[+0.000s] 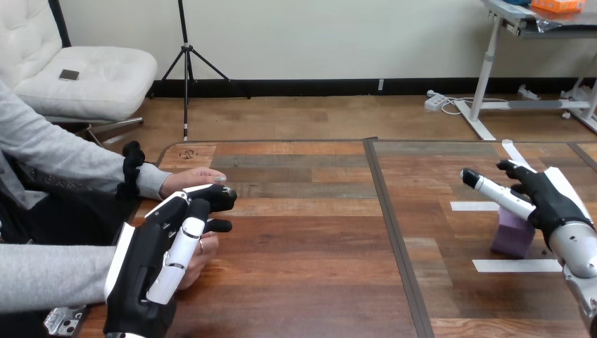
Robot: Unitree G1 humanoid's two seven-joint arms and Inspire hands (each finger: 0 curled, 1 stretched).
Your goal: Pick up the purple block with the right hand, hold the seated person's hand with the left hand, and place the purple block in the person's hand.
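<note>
Slippage is the chief risk: the purple block (pixel 510 239) sits on the surface (pixel 317 246) at the far right, just under the right hand (pixel 545 203), whose fingers reach out straight and are not closed on it. A shallow or off-centre grasp could knock it away. The left hand (pixel 151 264) lies over the person's nearer hand (pixel 204 251); whether it grips cannot be told, so the receiving palm may shift.

block (pixel 512 236) purple; table (pixel 310 232) brown wood grain, white tape strips (pixel 517 265); left hand (pixel 151 267) and right hand (pixel 548 201) black-and-white
</note>
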